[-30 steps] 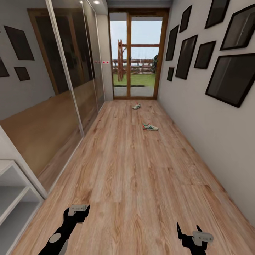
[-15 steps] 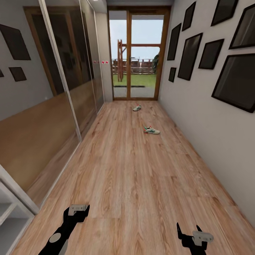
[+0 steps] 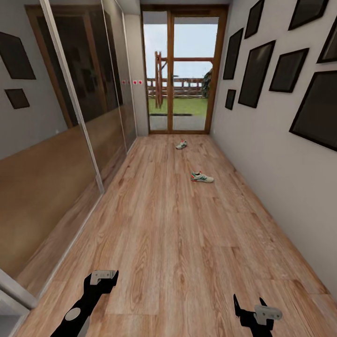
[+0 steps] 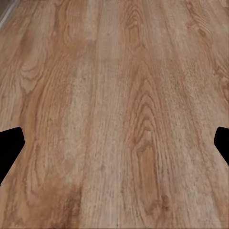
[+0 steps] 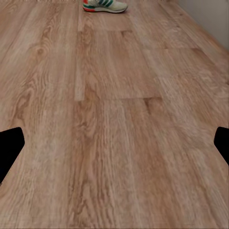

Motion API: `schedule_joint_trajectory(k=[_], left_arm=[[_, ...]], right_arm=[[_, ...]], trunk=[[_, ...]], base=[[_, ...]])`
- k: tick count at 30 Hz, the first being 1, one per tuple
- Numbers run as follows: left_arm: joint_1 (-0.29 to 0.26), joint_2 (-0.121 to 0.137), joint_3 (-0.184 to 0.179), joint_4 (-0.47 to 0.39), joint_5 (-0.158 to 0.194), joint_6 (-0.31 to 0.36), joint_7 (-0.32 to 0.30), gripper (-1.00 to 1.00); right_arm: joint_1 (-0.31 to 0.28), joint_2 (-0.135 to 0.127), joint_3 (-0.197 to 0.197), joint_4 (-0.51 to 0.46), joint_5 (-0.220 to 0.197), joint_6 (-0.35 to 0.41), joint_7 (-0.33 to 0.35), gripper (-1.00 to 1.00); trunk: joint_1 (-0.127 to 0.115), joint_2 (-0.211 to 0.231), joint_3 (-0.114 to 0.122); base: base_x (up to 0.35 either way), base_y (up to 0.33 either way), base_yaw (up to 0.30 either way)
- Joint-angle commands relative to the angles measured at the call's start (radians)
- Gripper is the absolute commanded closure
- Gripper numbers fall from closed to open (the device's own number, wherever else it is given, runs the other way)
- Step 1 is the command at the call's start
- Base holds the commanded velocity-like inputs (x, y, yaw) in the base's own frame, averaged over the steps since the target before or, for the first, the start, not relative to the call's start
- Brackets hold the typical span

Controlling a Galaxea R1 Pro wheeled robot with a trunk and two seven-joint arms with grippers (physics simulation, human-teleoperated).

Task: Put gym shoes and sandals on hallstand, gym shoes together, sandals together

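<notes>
Two cream-white gym shoes with green stripes lie apart on the corridor floor [image 3: 178, 243], far ahead of me. The nearer gym shoe [image 3: 202, 177] is right of centre, and it is also at the edge of the right wrist view [image 5: 105, 5]. The farther gym shoe [image 3: 181, 145] lies close to the glass door. My left gripper [image 3: 100, 279] and right gripper [image 3: 249, 305] hang low over bare planks, both open and holding nothing. The sandals are out of view. A corner of a pale white unit [image 3: 11, 292] shows at the lower left; I cannot tell whether it is the hallstand.
Mirrored sliding wardrobe doors [image 3: 70, 117] run along the left side. The right wall [image 3: 281, 164] carries several dark picture frames. A wood-framed glass door [image 3: 180, 75] closes the far end. The wood floor stretches between me and the shoes.
The whole view has advanced down the corridor: the shoes sit slightly lower and nearer, and the white shelf unit has slid almost out at lower left. Both grippers hold the same pose.
</notes>
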Motion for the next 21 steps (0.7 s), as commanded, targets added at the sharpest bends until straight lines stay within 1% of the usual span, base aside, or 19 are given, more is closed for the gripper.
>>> schedule_joint_trajectory(k=[1,21], left_arm=[[-0.001,-0.001,0.006,0.001,-0.005,-0.003,-0.008,-1.0],[-0.001,-0.001,0.007,0.001,-0.005,-0.003,-0.008,-1.0]], right_arm=[[-0.001,-0.001,0.007,0.001,-0.01,-0.003,0.003,-1.0],[-0.001,-0.001,0.007,0.002,-0.009,-0.003,0.004,-1.0]], trunk=[[0.0,0.0,-0.001],[0.0,0.0,-0.001]], base=[[0.339,0.0,0.0],[0.339,0.0,0.0]])
